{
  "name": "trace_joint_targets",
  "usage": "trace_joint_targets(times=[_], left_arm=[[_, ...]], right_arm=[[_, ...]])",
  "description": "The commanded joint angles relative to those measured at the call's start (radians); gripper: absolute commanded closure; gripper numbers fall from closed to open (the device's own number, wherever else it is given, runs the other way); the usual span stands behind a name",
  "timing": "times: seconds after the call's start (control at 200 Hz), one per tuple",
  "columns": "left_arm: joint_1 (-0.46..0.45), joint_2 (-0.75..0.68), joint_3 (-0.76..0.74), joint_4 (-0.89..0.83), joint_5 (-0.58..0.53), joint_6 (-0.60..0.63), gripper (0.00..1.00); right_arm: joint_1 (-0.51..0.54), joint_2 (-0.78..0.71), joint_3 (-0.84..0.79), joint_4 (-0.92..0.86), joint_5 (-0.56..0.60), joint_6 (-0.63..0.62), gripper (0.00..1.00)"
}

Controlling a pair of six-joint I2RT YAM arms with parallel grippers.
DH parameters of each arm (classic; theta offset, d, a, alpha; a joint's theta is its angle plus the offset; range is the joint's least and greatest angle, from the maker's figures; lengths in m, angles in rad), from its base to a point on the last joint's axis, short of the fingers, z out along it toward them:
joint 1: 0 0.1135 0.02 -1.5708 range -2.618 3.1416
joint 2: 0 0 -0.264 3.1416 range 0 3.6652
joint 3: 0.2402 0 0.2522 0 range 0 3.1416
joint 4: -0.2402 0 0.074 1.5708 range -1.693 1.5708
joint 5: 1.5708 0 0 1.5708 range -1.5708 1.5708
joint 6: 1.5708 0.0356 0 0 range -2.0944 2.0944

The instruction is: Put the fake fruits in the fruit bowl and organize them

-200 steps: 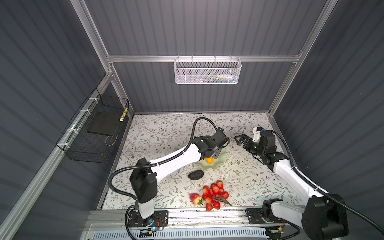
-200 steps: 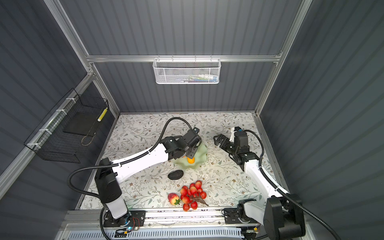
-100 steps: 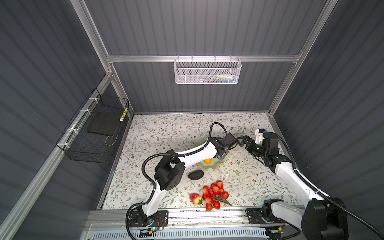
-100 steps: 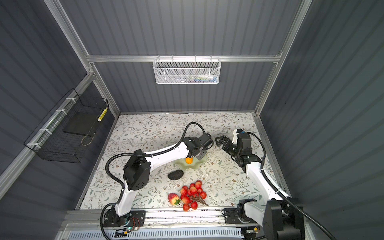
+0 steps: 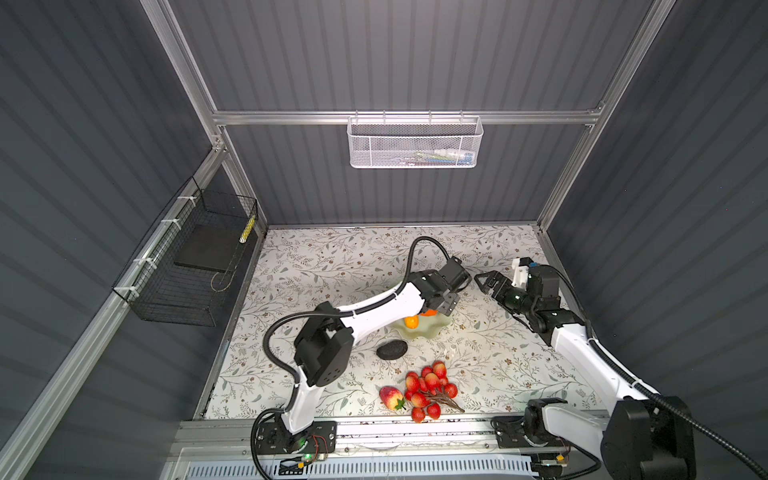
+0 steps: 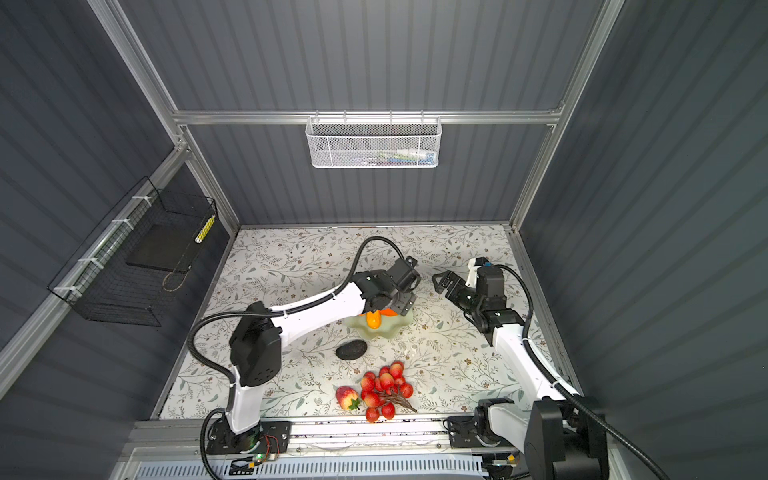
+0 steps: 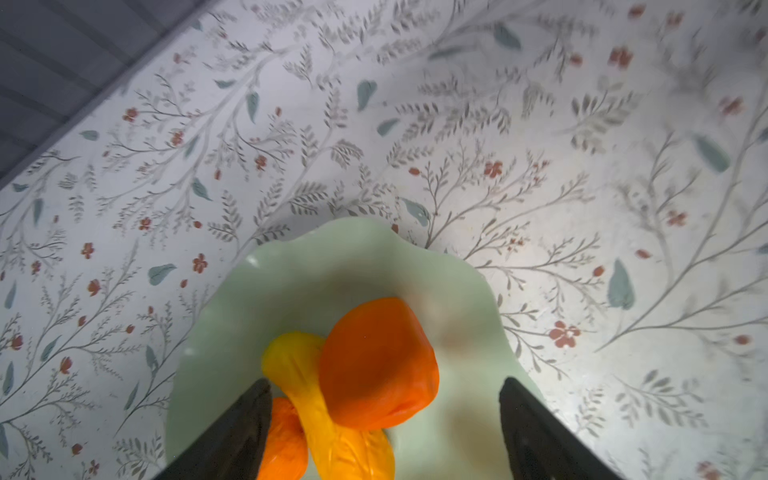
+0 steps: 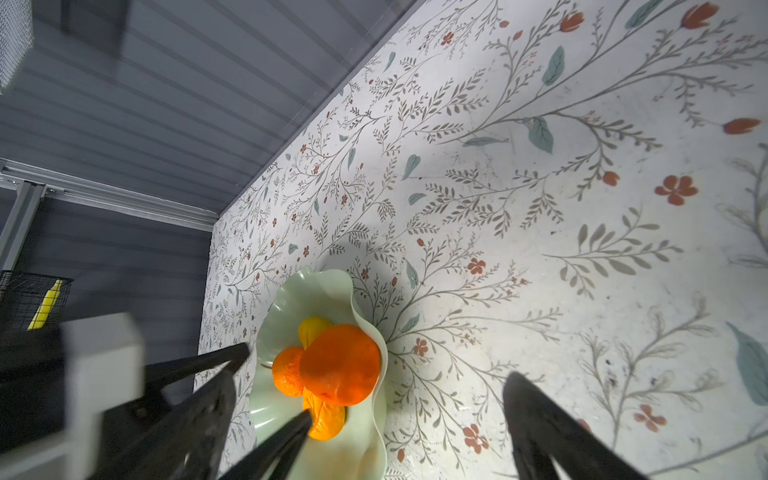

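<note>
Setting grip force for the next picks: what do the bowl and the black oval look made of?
Bowl: glazed ceramic or glossy plastic, I can't tell which. It is smooth and pale green, with bright highlights on its wavy rim. Black oval: probably matte plastic or foam. Its surface is dull, looks finely pebbled and shows no shine.

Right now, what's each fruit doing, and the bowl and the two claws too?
fruit bowl, upright, three fruits inside
big orange fruit, in bowl, on top
small orange fruit, in bowl, partly covered
yellow-orange long fruit, in bowl, partly covered
black oval fruit, on table, outside bowl
strawberry, on table, outside bowl
red-berry bunch, on table beside strawberry
left gripper, open over bowl, empty
right gripper, open, empty, away from bowl
</note>
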Motion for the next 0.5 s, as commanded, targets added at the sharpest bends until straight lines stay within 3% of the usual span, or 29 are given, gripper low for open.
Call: trace_joint_targets(times=[0.0, 0.12, 0.34, 0.495], left_arm=[[0.006, -0.214, -0.12, 0.062, 0.012, -0.083, 0.19], [0.006, -0.421, -0.342, 0.077, 0.068, -0.161, 0.2], [0.003, -0.714, -0.653, -0.073, 0.179, -0.35, 0.2], [-0.004, -0.844, -0.804, -0.116, 0.306, -0.393, 0.18]], right_arm=[[-0.011, 0.002, 0.024, -0.006, 0.003, -0.025, 0.01], [-0.019, 0.022, 0.03, -0.002, 0.003, -0.026, 0.01], [-0.023, 0.057, 0.041, 0.004, 0.02, -0.029, 0.01], [-0.025, 0.083, 0.057, 0.002, 0.027, -0.032, 0.01]])
